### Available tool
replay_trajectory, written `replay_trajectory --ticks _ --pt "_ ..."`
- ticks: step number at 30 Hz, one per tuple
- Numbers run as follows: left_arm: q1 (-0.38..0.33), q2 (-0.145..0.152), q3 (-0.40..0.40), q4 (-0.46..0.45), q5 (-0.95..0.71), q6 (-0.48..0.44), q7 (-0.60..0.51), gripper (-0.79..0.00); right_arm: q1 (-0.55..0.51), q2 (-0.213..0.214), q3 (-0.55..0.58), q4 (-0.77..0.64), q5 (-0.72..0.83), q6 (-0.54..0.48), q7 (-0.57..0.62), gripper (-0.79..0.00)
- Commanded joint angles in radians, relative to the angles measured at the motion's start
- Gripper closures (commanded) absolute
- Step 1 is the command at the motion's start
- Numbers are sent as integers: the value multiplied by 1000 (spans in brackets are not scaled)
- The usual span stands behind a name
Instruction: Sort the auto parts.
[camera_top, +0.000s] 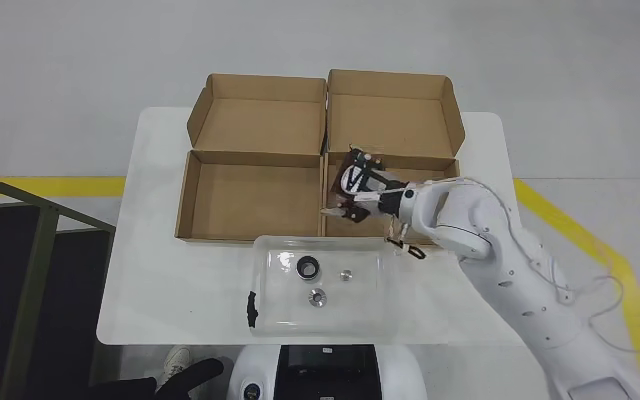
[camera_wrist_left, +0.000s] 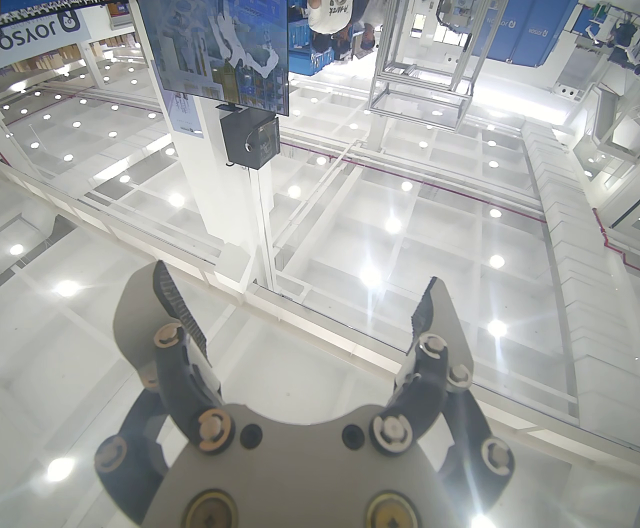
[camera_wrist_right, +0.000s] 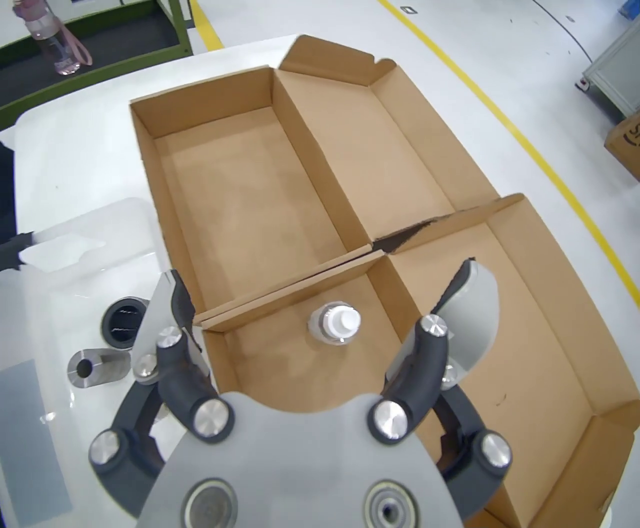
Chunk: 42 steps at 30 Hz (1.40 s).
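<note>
Top view showed a white tabletop (camera_top: 150, 250) carrying two open cardboard boxes side by side, their lids folded back on the far side from the robot. One clear tray (camera_top: 275, 305) sat just in front of them, on the robot's side. The left box (camera_top: 250, 200) and the right box (camera_wrist_right: 540, 350) touched along their shared wall.

The right arm reached over the right box. The right tool (camera_wrist_right: 320, 272) hung above that box's left side, with its fingers spread wide and nothing between them. On the box floor under it stood one white-capped piece (camera_wrist_right: 334, 325), close to the wall shared with the left box.

The tray held three parts, set apart from one another:
- A black ring (camera_top: 308, 266) lay nearest the boxes.
- A metal cylinder (camera_top: 318, 295) with a hole through it lay nearer the robot.
- A small silvery piece (camera_top: 345, 275) lay toward the right side, too small to make out further.

Counted together, there were two boxes, one tray and four parts.

The left tool (camera_wrist_left: 296, 274) pointed up at the ceiling, with its fingers apart and empty.
</note>
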<state>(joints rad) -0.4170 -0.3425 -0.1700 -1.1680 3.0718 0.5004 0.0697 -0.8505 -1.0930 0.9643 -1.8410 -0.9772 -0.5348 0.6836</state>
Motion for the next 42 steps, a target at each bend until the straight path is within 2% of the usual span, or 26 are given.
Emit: replay_trajectory --ticks 1,8,15,20,30,40,42 --pt "0 0 0 0 0 0 0 -785 -26 4 -5 -61 -3 -30 27 -785" --pt "0 0 0 0 0 0 0 -785 -139 22 -1 -196 -14 -87 56 -785" --pt "0 0 0 0 0 0 0 -785 -217 33 -52 -250 -48 -171 110 -785" --pt "0 0 0 0 0 0 0 -785 -254 40 -67 -242 -64 -210 119 -785" --pt "0 0 0 0 0 0 0 -785 -325 65 -18 -221 -141 -263 92 -785" --pt "0 0 0 0 0 0 0 -785 -352 79 20 -129 -149 -284 64 -785" --pt "0 0 0 0 0 0 0 -785 -343 79 15 -120 -166 -286 57 -736"
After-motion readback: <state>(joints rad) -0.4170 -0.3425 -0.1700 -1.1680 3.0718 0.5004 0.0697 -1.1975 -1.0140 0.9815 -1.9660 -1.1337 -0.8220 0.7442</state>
